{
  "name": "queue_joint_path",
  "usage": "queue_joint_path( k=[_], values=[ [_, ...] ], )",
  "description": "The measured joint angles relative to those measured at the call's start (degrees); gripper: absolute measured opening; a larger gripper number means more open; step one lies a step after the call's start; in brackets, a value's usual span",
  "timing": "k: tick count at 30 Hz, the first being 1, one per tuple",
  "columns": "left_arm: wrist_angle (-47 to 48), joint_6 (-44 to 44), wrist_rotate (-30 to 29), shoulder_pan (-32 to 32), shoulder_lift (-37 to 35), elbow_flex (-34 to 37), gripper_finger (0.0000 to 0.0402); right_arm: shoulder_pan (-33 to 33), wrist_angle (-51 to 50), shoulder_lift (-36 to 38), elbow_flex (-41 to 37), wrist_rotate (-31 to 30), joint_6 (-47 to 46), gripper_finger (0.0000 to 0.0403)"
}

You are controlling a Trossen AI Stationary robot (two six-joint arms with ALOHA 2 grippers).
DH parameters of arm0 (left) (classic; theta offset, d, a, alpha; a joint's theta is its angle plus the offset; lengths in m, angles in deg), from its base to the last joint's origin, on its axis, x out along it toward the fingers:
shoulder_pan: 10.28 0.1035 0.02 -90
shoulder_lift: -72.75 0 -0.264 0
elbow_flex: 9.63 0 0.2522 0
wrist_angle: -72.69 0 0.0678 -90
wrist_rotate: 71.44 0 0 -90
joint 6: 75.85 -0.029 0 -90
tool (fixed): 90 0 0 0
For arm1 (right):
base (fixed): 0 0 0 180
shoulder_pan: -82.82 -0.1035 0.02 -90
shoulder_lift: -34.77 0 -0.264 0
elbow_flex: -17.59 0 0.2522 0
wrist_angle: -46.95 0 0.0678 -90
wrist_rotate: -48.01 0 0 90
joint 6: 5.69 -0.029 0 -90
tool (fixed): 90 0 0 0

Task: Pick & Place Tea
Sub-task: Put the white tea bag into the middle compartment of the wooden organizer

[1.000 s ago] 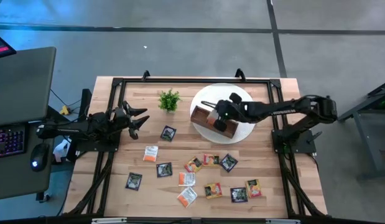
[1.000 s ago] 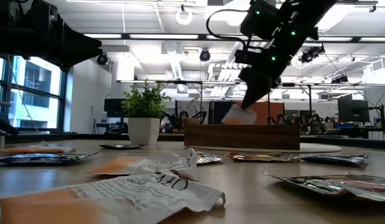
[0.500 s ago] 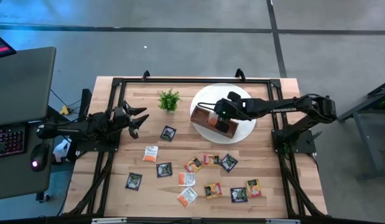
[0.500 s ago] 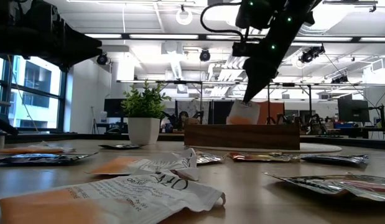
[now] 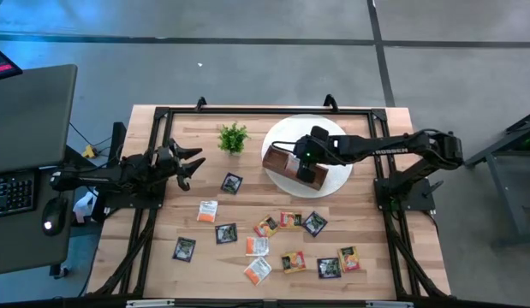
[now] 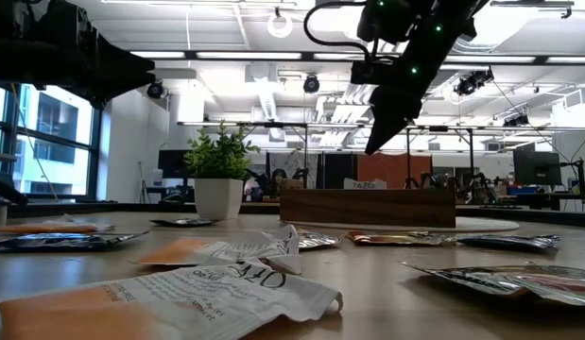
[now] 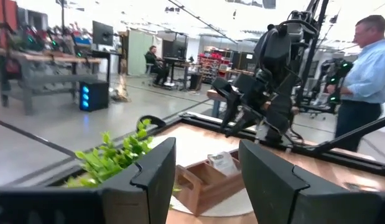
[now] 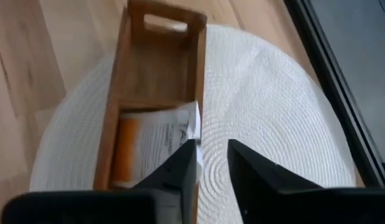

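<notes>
The right tool (image 5: 304, 162) hangs above the wooden tray (image 8: 156, 99) that stands on the round white mat (image 5: 326, 184), and its fingers are parted with nothing between them. Directly under it, in the wrist view, a white-and-orange sachet (image 8: 153, 144) lies in the tray's nearer compartment, leaning a little against the divider; the farther compartment (image 8: 161, 68) looks empty. In the low view only the top edge of that sachet shows over the tray wall, well below the tool (image 6: 375, 142).

The step in hand appears to be the release and withdrawal. To do it well, I judge the tool should lift straight up until its fingers are well clear of the tray wall before swinging away, since a sideways drag could catch the leaning sachet and flip it out or shift the tray on the mat.

The rest of the tea (image 5: 282, 244) lies scattered flat on the desk (image 5: 170, 274), on the near side of the tray from the tool. These flat packets will likely be hard to pinch from above; taking one by a raised or crumpled edge, fingers well spread, seems the safest approach.

The left tool (image 5: 189, 165) waits over the desk's left edge, far from the tray, fingers spread and empty (image 7: 204, 180). The potted plant (image 5: 233, 137) stands beside the mat.
</notes>
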Motion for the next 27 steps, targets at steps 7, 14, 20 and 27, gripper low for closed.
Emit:
queue_joint_path(
  k=[7, 14, 20, 27],
  values=[
    [14.40, 8.12, 0.78, -0.02, 1.37, -4.32, 0.0171, 0.02, 13.98, -0.02, 0.00, 7.77, 0.34, 0.0114],
    [30.79, 9.58, 11.65, 0.00, 15.25, -15.18, 0.0141, -0.89, 22.68, -0.02, 0.00, 11.85, 0.29, 0.0114],
    [46.97, 9.93, 15.74, -0.02, 30.15, -23.08, 0.0149, -3.20, 22.65, -0.02, 0.00, 9.13, 0.12, 0.0114],
    [46.20, 13.97, 23.46, -0.02, 44.28, -23.41, 0.0197, -4.95, 22.63, -0.02, 0.00, 7.05, 0.10, 0.0114]
  ],
)
